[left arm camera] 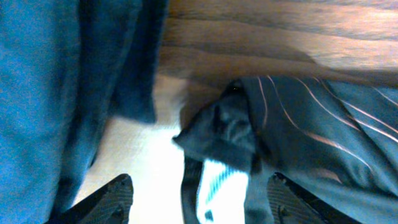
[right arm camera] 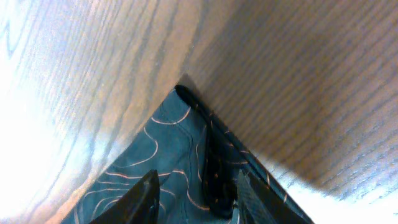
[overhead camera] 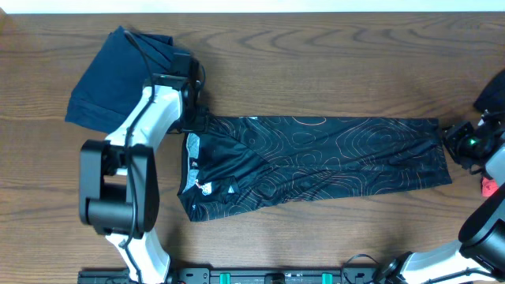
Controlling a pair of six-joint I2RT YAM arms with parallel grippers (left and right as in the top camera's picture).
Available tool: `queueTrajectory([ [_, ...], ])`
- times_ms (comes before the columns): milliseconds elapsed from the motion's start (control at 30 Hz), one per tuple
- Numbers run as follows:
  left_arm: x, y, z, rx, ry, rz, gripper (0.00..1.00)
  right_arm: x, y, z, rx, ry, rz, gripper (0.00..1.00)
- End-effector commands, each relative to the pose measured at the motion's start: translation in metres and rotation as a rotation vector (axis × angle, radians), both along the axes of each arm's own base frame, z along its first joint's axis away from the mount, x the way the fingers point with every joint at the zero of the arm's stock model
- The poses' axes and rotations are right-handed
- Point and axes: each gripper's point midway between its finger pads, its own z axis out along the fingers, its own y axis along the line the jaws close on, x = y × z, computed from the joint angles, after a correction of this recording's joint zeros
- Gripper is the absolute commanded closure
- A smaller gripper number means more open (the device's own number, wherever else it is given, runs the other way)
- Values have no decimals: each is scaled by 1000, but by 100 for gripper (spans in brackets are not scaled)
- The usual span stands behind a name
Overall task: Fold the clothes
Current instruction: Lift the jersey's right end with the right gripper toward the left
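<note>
The black jersey [overhead camera: 316,158] with thin orange contour lines lies folded into a long band across the table's middle. White lettering shows at its left end. My left gripper [overhead camera: 193,122] is at the jersey's upper left corner. In the left wrist view the fingers [left arm camera: 199,202] are open, with the bunched jersey corner [left arm camera: 230,130] between and ahead of them. My right gripper [overhead camera: 454,142] is at the jersey's right end. In the right wrist view its fingers [right arm camera: 196,196] are open and straddle the jersey's hem [right arm camera: 168,143] near a corner.
A plain navy garment [overhead camera: 118,75] lies at the back left, just beside my left arm, and fills the left of the left wrist view [left arm camera: 50,93]. A small red piece [overhead camera: 491,187] shows at the right edge. The wooden table [overhead camera: 331,63] surrounds the jersey.
</note>
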Motion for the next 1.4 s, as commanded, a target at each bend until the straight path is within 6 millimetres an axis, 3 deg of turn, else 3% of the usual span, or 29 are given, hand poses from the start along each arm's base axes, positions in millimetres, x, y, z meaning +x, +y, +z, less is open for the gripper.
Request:
queueTrajectory([
  [0,-1,1,29,-15,-50,4,27,6,-13,24,-30,-53,67,59],
  [167,-11,-17,55,-127,-73,-16,25,4,-34,54,-136,-1,151,47],
  [300,-17,-35,68,-231,-78,-39,23,-6,-47,56,-215,90,153,42],
  [567,-34,-44,69,-295,-12,-45,21,-15,-33,24,-186,136,287,34],
  [833,-32,-45,69,-296,-19,-46,20,-34,-26,-12,-153,246,376,34],
  [1100,-30,-45,70,-297,-27,-47,20,-34,5,-46,-77,278,522,35],
  [1200,-29,-45,70,-297,-32,-48,20,-34,19,-54,-51,295,565,36],
  [1367,-28,-45,70,-297,-36,-49,19,-37,33,-58,-42,327,618,49],
])
